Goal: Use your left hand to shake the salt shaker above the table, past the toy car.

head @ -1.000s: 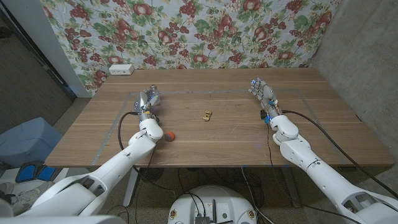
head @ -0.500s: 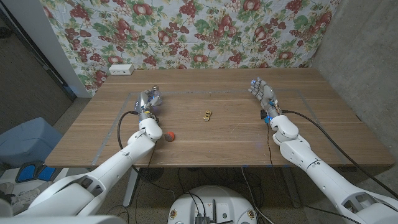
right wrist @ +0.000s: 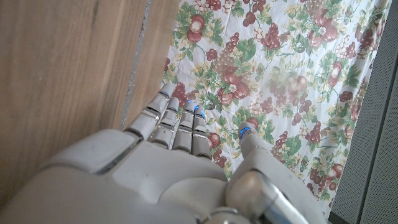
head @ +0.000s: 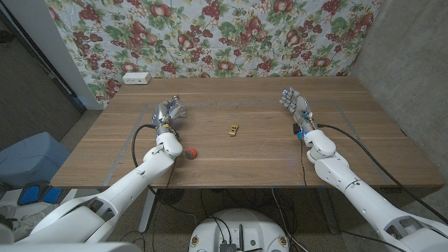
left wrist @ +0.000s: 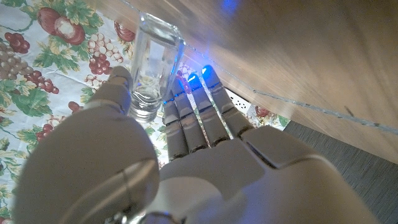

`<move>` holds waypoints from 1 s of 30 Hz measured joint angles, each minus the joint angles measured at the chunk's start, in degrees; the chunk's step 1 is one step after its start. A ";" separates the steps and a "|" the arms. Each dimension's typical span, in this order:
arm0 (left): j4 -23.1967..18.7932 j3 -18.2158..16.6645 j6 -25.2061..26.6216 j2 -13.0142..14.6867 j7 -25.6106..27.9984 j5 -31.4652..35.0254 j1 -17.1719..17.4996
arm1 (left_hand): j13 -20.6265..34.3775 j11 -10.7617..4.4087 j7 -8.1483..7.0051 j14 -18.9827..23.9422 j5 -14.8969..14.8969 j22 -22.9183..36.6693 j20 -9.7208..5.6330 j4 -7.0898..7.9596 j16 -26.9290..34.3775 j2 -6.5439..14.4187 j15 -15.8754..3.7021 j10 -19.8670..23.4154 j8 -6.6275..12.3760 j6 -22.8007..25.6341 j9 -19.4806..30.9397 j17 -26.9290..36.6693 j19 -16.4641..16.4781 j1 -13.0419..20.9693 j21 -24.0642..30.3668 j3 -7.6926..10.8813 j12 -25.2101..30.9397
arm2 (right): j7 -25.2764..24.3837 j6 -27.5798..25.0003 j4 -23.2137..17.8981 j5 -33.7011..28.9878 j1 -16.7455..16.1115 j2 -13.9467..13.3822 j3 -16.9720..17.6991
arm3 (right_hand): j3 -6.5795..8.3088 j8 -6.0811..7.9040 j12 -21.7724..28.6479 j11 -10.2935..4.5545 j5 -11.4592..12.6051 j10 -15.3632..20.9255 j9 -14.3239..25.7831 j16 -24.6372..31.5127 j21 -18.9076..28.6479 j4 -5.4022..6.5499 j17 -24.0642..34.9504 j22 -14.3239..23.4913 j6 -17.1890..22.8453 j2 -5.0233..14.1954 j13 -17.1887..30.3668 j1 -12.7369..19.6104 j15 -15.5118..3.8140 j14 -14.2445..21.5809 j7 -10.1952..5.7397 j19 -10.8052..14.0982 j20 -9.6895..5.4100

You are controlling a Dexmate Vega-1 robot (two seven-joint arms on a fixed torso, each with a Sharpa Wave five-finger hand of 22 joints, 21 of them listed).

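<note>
Over on the robot's left side of the counter (head: 231, 157), the left hand (head: 168, 113) is up against the salt shaker (left wrist: 151, 65) — a clear glass one, and the left wrist view puts it right between the thumb (left wrist: 115, 87) and the fingers (left wrist: 199, 112), the thumb beside the glass, the fingers stretched out alongside it with blue lights at the tips. Whether anything is actually pressing on the glass, cannot tell; the hand looks spread around it, not clamped. From the head view the shaker is mostly hidden behind that hand. The toy car (head: 232, 129) — small, yellowish — sits near the middle of the counter, well apart from the left hand, toward the robot's right of it. A small red ball (head: 192, 152) lies near the left forearm, closer to the front edge. Across the way, the right hand (head: 295, 103) stands with fingers apart and extended, holding nothing. Behind it all hangs a fruit-print cloth (head: 231, 35), and a white box (head: 136, 78) sits at the counter's far left corner.
</note>
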 measured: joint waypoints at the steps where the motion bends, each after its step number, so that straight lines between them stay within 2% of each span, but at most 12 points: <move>1: -0.18 0.04 0.01 0.08 0.08 0.07 0.02 | 0.00 0.10 -0.23 -0.51 0.00 0.00 -0.19 -0.09 -0.25 0.00 0.07 -0.74 0.00 -0.42 0.00 -0.05 -0.21 0.00 -0.38 -0.21 -0.06 | 0.00 0.11 0.04 0.00 0.01 0.02 0.00 | 0.00 0.00 0.00 0.00 0.00 0.00 0.00 0.00 0.00 0.00 0.00 0.00 0.00 0.00 0.00 0.00 0.00 0.00 0.00 0.00 0.00; 12: -0.55 0.23 0.23 0.34 0.49 1.10 0.08 | -0.28 1.47 -1.07 -5.50 0.00 0.00 0.41 -0.12 -0.35 -1.04 0.59 -8.71 -0.23 -9.42 0.00 -0.57 -2.56 -1.57 -3.17 -2.61 -0.22 | 0.00 0.30 0.32 0.00 0.10 0.16 0.00 | 0.00 0.00 0.00 0.00 0.00 0.00 0.00 0.00 0.00 0.00 0.00 0.00 0.00 0.54 0.00 -0.54 0.00 0.00 0.00 0.00 0.00; 15: -0.81 0.41 -0.02 0.52 0.76 1.41 0.17 | -0.28 2.12 -1.06 -7.68 0.00 0.00 0.87 -0.23 -0.35 -1.23 0.73 -12.65 -0.23 -13.24 -0.27 -0.64 -3.77 -2.44 -4.48 -3.60 -0.44 | 0.00 0.42 0.34 0.00 0.11 0.18 0.00 | -0.25 0.00 0.00 0.00 0.00 0.00 0.00 0.00 0.00 0.25 0.00 0.00 0.00 0.54 0.00 -0.54 0.00 0.00 0.00 0.00 0.00; 21: -1.75 0.39 -1.20 0.69 1.96 2.17 0.76 | -0.54 3.67 -1.79 -14.31 0.00 0.16 2.20 -0.09 -0.84 -0.99 1.01 -23.43 -0.23 -21.73 -0.27 -0.90 -7.32 -4.00 -7.76 -4.84 -0.44 | -0.06 0.47 0.35 -0.07 0.11 0.18 -0.01 | -0.25 0.00 0.00 0.00 0.00 0.00 0.00 0.00 0.00 0.24 0.00 0.00 0.00 0.54 0.00 -0.53 0.00 0.00 0.00 0.00 0.00; 25: -1.80 0.37 -1.76 0.70 2.72 2.66 0.79 | -0.80 4.27 -2.05 -17.86 0.00 0.16 3.18 0.22 -1.13 -0.41 1.19 -27.69 -0.23 -25.64 -0.54 -0.90 -9.37 -5.20 -9.42 -5.16 -0.44 | -0.06 0.47 0.34 -0.08 0.10 0.18 -0.01 | -0.25 0.00 0.00 0.00 0.00 0.00 0.00 0.00 0.00 0.24 0.00 0.00 0.00 0.33 0.00 -0.74 0.00 0.00 0.00 0.00 0.00; 30: -3.72 -0.20 -2.39 0.90 3.70 3.44 1.66 | -0.80 4.66 -2.52 -21.78 0.00 0.15 3.12 0.22 -1.34 0.11 1.26 -31.75 -0.23 -28.80 -0.53 -1.17 -11.77 -6.07 -11.20 -5.62 -0.44 | -0.11 0.51 0.14 -0.10 -0.12 0.15 -0.01 | -0.25 0.00 0.00 0.00 0.00 0.00 0.00 0.00 0.00 0.24 0.00 0.00 0.00 0.01 0.00 -1.06 0.00 0.00 0.00 0.00 0.00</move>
